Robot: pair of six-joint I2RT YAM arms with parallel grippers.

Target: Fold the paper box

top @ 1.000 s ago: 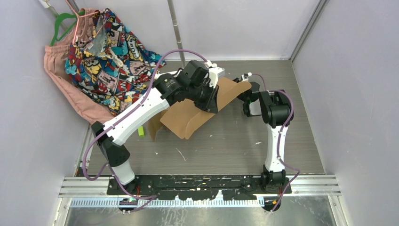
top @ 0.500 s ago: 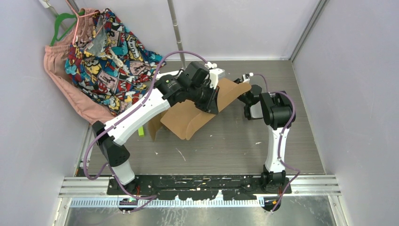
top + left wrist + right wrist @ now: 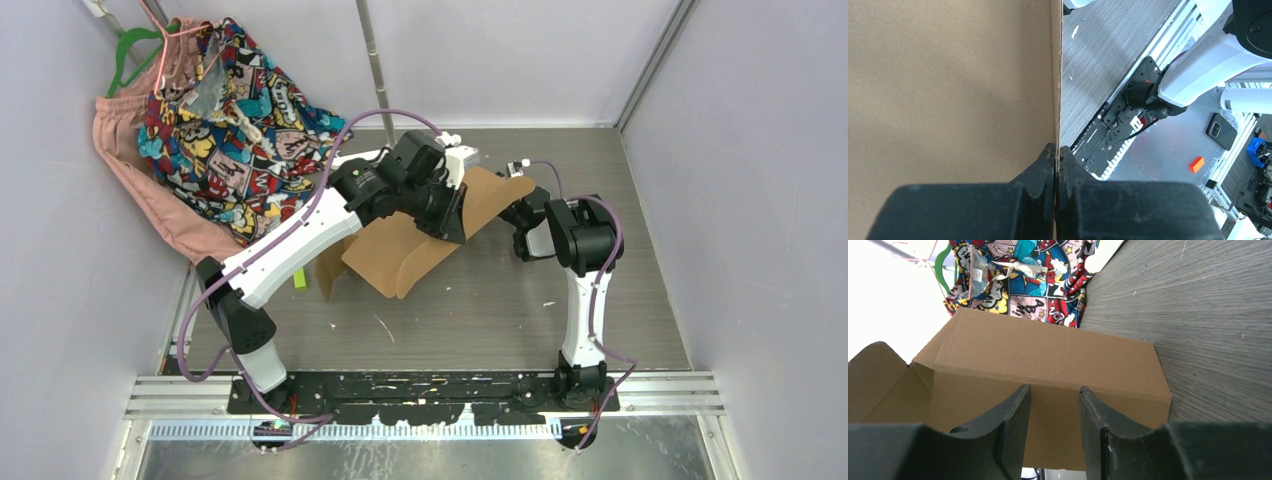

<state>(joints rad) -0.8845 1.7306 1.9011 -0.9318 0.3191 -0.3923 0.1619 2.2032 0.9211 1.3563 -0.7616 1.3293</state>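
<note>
box (image 3: 400, 250): partly folded, mid-table (image 3: 480, 310), one flap curving up | my left pincer (image 3: 1056, 148): clamped tight on its edge | my right pincer (image 3: 1054, 390): fingers parted, facing a flap, holding nothing | bright clothes (image 3: 230, 120): back left

The grey wood-grain table (image 3: 470, 300) carries a colourful comic-print cloth (image 3: 230, 110) and a pink garment (image 3: 130, 170) heaped at its far left corner. Near them lie a small yellow-green piece (image 3: 298, 279) and a tilted brown cardboard box (image 3: 390, 250).
</note>
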